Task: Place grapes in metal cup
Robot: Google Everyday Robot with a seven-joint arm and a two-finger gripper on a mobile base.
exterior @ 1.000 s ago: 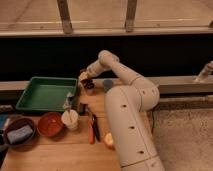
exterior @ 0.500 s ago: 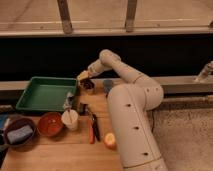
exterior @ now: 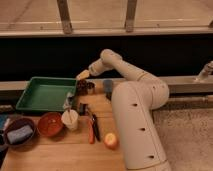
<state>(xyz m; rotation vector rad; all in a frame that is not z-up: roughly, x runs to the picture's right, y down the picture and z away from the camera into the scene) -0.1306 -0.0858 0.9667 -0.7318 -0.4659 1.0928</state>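
Observation:
My gripper hangs at the end of the white arm, over the back of the wooden table and just right of the green tray. Directly under it lies a dark red-purple clump, the grapes. The small shiny metal cup stands touching or nearly touching them on their right. I cannot tell whether the gripper touches the grapes.
A white cup, a red-orange bowl and a dark bowl holding a blue sponge stand at the front left. An apple and an orange-and-black tool lie beside my white body. A grey-blue object stands right of the metal cup.
The gripper has risen slightly. The grapes on the table have moved slightly to the left.

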